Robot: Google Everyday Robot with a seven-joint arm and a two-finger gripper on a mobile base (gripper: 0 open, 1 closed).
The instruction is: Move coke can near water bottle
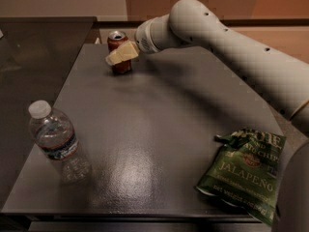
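Observation:
The coke can [119, 37], red with a silver top, stands upright at the far left edge of the dark table [159, 129]. My gripper [119, 57] is at the can, its beige tip crossing in front of the can's middle and hiding part of it. The white arm [217, 37] reaches in from the right. The water bottle [54, 139], clear with a white cap and a dark label band, stands upright at the near left of the table, far from the can.
A green jalapeño chip bag [244, 170] lies at the near right corner of the table. A darker surface [34, 57] adjoins the table on the left. A wall runs behind.

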